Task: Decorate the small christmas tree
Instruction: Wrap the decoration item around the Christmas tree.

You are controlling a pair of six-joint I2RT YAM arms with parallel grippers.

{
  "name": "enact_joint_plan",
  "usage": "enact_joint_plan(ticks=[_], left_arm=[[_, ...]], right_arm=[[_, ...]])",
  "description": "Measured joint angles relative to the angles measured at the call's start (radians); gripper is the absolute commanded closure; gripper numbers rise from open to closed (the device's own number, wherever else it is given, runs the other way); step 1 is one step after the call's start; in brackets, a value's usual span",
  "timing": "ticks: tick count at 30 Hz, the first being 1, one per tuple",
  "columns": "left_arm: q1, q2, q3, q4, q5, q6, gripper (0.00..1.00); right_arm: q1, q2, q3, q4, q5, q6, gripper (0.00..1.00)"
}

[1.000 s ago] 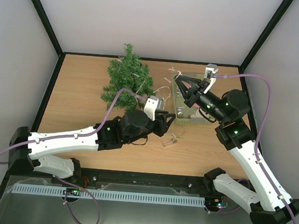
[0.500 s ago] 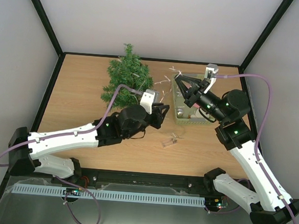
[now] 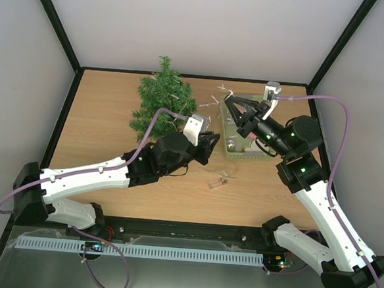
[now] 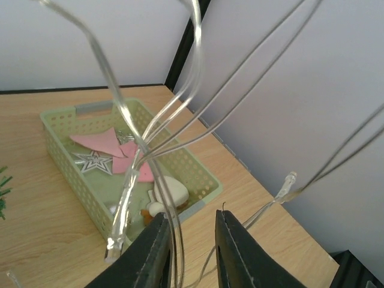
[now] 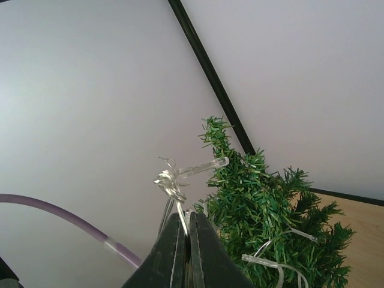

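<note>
The small christmas tree (image 3: 163,104) stands at the back left of the table; its green needles (image 5: 264,204) carry loops of a clear light string. My right gripper (image 3: 228,100) hangs above the pale green basket (image 3: 239,154), and its jaws (image 5: 189,215) are shut on the twisted wire of the light string (image 5: 178,175). My left gripper (image 3: 210,143) is between the tree and the basket. In the left wrist view its jaws (image 4: 189,227) stand a little apart, with strands of the light string (image 4: 125,201) running down against the inside of the left finger (image 4: 157,249).
The basket (image 4: 207,193) holds pink cut-outs (image 4: 102,143), a silver star (image 4: 90,160) and a white ornament (image 4: 171,191). A small clear piece (image 3: 217,183) lies on the table in front of the basket. Grey walls close off the back and both sides.
My left gripper has moved slightly away from the near edge, toward the basket and tree, and its jaws have narrowed. The right arm has stayed still, holding the string.
</note>
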Motion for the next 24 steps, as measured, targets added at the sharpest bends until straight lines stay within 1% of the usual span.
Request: enact_joint_plan(ticks=[2, 4, 9, 12, 16, 20, 24], left_arm=[[0.001, 0.01, 0.0, 0.001, 0.006, 0.01, 0.91], [0.002, 0.015, 0.0, 0.003, 0.012, 0.022, 0.97], [0.005, 0.01, -0.005, 0.013, 0.029, 0.067, 0.98], [0.008, -0.013, -0.026, 0.013, 0.063, 0.127, 0.98], [0.016, -0.074, -0.064, 0.002, 0.183, 0.27, 0.98], [0.023, -0.124, -0.072, -0.035, 0.323, 0.414, 0.98], [0.034, -0.137, -0.061, -0.1, 0.457, 0.518, 0.98]], right_arm=[[0.0, 0.0, 0.0, 0.0, -0.002, 0.0, 0.98], [0.0, 0.0, 0.0, 0.0, -0.003, 0.002, 0.98], [0.0, 0.0, 0.001, -0.005, -0.006, -0.017, 0.98], [0.0, 0.002, 0.034, -0.097, 0.014, -0.111, 0.98], [0.0, 0.004, 0.122, -0.261, 0.079, -0.297, 0.98], [0.0, 0.007, 0.167, -0.336, 0.094, -0.444, 0.98], [0.0, 0.033, 0.192, -0.389, 0.111, -0.543, 0.98]])
